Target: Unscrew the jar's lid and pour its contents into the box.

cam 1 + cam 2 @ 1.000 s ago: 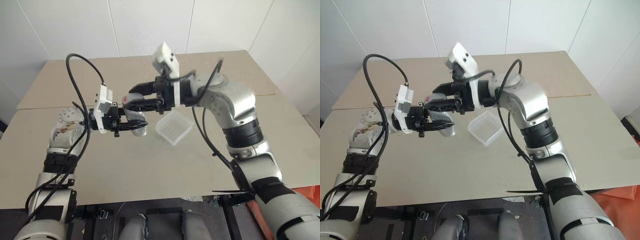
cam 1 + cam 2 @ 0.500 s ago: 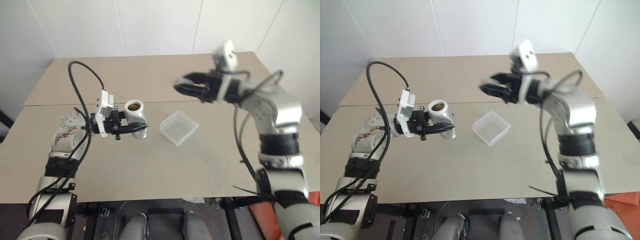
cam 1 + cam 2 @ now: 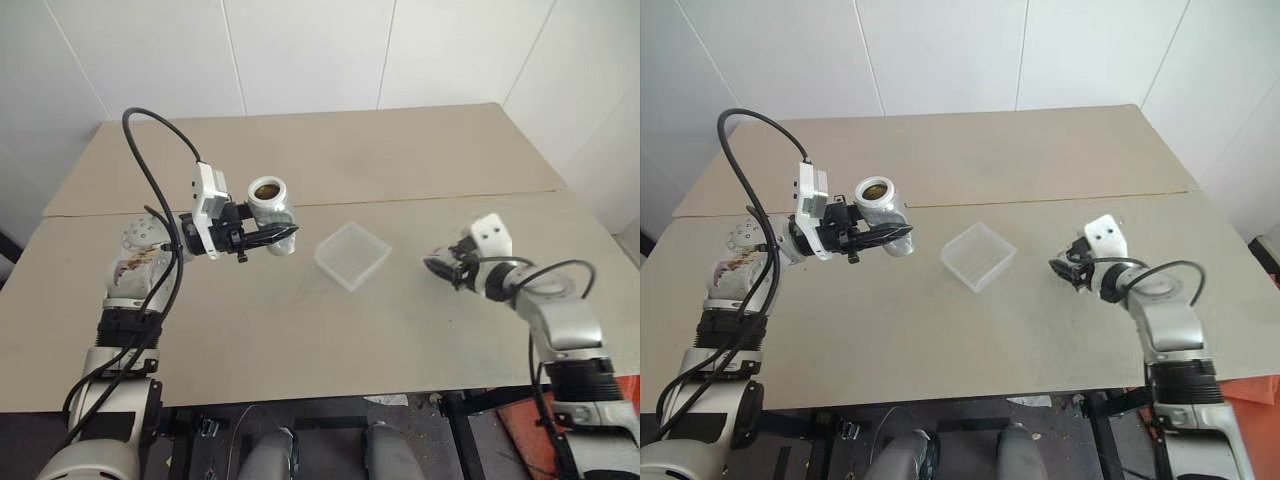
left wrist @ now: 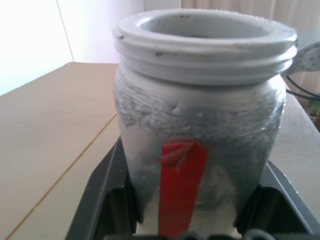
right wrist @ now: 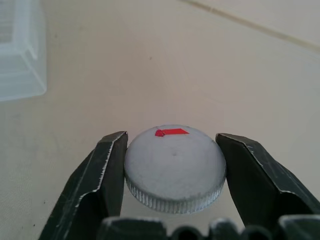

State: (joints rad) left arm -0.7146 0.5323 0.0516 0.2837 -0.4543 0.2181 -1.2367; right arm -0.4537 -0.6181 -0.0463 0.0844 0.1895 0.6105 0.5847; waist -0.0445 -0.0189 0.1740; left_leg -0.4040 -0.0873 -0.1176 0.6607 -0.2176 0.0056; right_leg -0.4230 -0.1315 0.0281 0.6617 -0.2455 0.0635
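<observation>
With the lid (image 5: pixel 174 168) set between the parted fingers of the right gripper (image 3: pixel 441 268) right of the box (image 3: pixel 351 255), the open jar (image 3: pixel 270 203), clamped by the left gripper (image 3: pixel 268 240) left of the box, is best carried over it before being tipped slowly.

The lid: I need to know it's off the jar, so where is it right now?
The lid sits between the right gripper's fingers, low over the table on the robot's right, beyond the box from the open jar.
</observation>
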